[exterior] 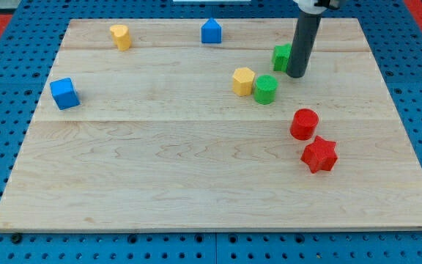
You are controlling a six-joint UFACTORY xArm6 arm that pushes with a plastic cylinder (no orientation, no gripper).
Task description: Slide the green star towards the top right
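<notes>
Wooden board carries eight scattered coloured blocks.

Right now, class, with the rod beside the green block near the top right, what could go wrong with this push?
1. My tip sits at the right of the partly hidden green block, so pushing from here may send it left, not towards the top right.
2. Circling to its lower left risks bumping the other green block and the yellow block.

Green block half hidden behind rod; shape unclear.
</notes>
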